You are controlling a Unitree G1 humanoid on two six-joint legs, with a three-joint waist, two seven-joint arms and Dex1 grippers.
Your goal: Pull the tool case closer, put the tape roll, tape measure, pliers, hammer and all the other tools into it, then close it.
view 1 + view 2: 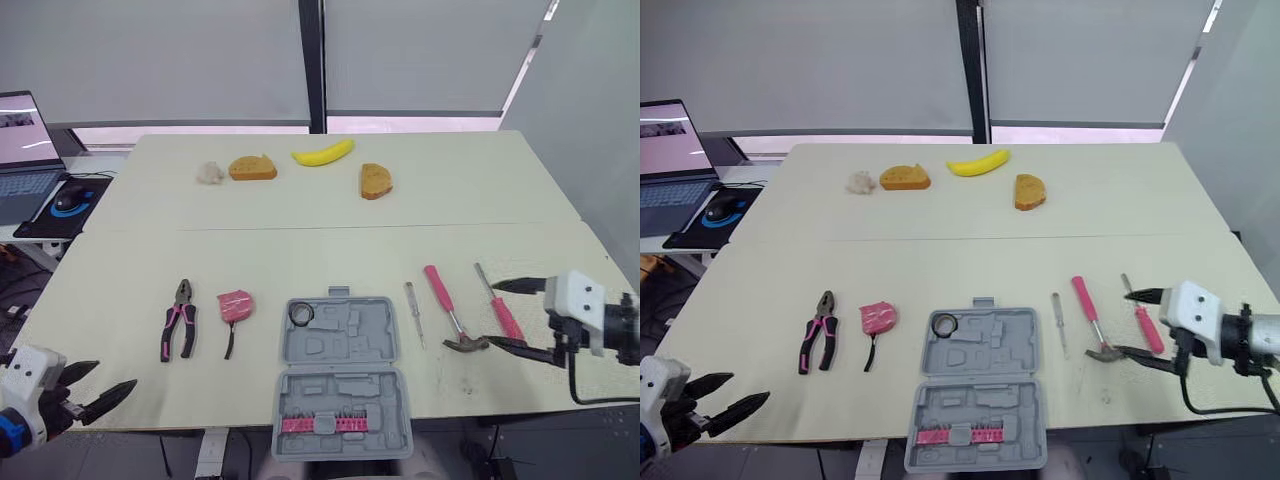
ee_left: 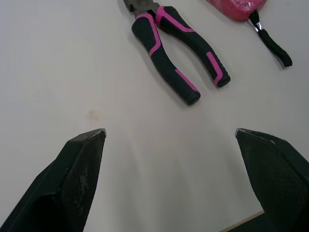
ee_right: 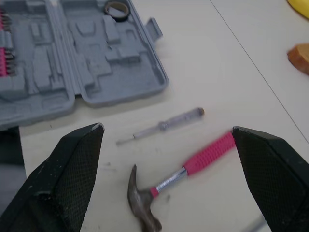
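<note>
Cream tabletop [image 1: 330,250] beneath grey blinds [image 1: 150,60]. Left eye view: tool case [image 1: 340,340] open at near edge, tape roll [image 1: 295,317] inside; pliers [image 1: 181,305] at its 9 o'clock, hammer [image 1: 446,305] at 3. Left wrist view: left claw [image 2: 170,131] wide open, empty. Right wrist view: right claw [image 3: 166,127] wide open, empty, facing hammer; recommend centring on its handle.

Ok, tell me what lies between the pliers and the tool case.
The pink tape measure lies between pliers and tool case, per the left eye view.

I see on table [image 1: 300,262] far side: whitish lump [image 1: 210,173], bread pc [image 1: 252,167], banana [image 1: 323,153], 2nd bread pc [image 1: 375,181]. Left of table: laptop [image 1: 25,170], mouse [image 1: 70,198] on pad [image 1: 40,226].
</note>
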